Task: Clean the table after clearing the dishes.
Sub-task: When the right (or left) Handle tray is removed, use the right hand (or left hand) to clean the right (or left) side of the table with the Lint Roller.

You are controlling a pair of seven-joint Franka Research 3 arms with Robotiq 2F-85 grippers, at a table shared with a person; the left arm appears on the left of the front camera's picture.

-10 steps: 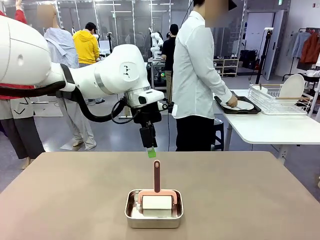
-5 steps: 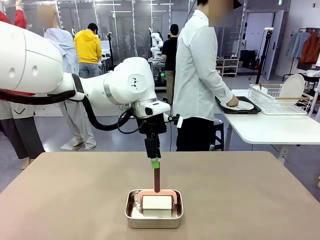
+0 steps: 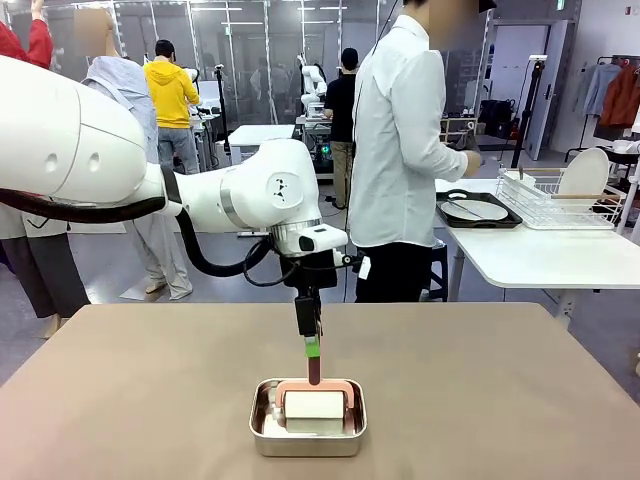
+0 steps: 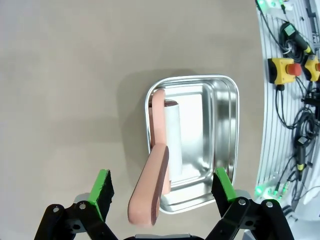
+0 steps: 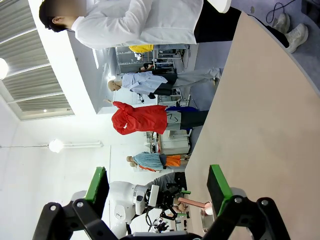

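On the taupe table a small steel pan holds a roller tool with a white roll and an upright terracotta handle. My left gripper hangs straight down over the handle's top. In the left wrist view the left gripper is open, and the handle stands between its green pads with gaps on both sides. The right gripper is open and holds nothing, looking along the table. A dark tray with a white plate lies on the white side table.
A person in a white shirt stands at the table's far edge, beside the white side table. A wire rack there holds a plate. Other people stand farther back.
My left gripper came down and toward the pan until its fingers straddle the handle's top. The person's hand left the tray on the side table.
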